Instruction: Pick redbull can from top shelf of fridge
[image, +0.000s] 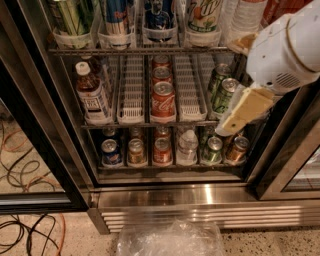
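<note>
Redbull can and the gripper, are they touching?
Apart. The camera view shows the gripper at the upper right, before the green cans, and the redbull can far left of it on the top shelf.

The speckled floor (265, 242) carries the fridge (200, 197), whose stainless steel vented base meets it along the front; a crumpled clear plastic bag (170, 240) lies on it just before that base; black and orange cables (20, 232) loop over it at the left; the gripper (242, 112) hangs well above it, before the fridge's right side.
</note>
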